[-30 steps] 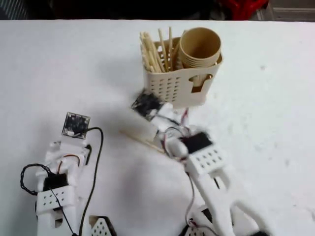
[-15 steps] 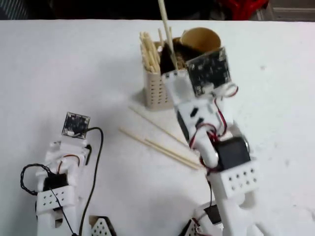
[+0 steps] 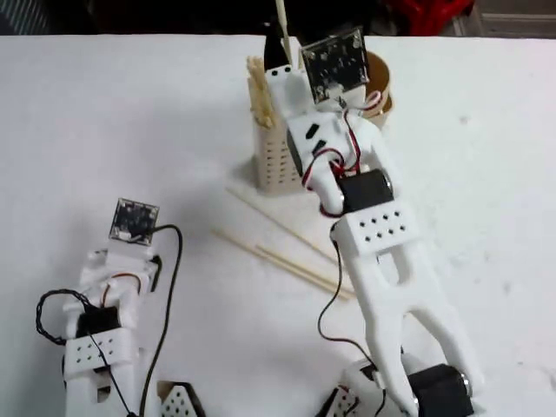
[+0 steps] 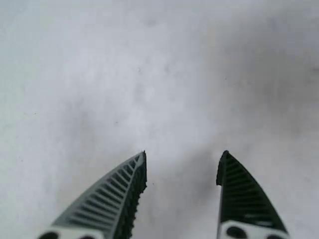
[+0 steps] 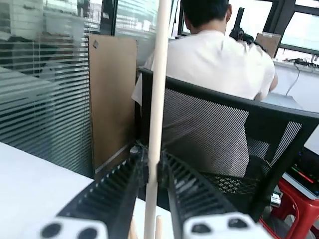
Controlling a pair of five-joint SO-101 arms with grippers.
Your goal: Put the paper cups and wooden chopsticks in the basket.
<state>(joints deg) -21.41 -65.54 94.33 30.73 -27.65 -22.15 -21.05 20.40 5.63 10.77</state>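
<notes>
Clamping a chopstick [image 5: 157,99], right pincer [image 5: 152,160] hangs over basket [image 3: 274,165] of chopsticks [image 3: 258,82] and cups [image 3: 380,76]; left pincer [image 4: 182,157] gapes.

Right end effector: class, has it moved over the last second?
Yes: the right end effector, holding a chopstick, went from the table up over the basket.

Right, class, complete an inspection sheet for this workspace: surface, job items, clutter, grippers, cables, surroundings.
Surface: white table, flat.
Job's things: basket holds wooden chopsticks and paper cups; three loose chopsticks lie on the table in front of it.
Clutter: nothing seen.
Grippers: right gripper shut on an upright chopstick above the basket; left gripper open over the table.
Cables: black cable beside the left arm; red and white wires on the right arm.
Surroundings: black mesh chair, window blinds.
</notes>
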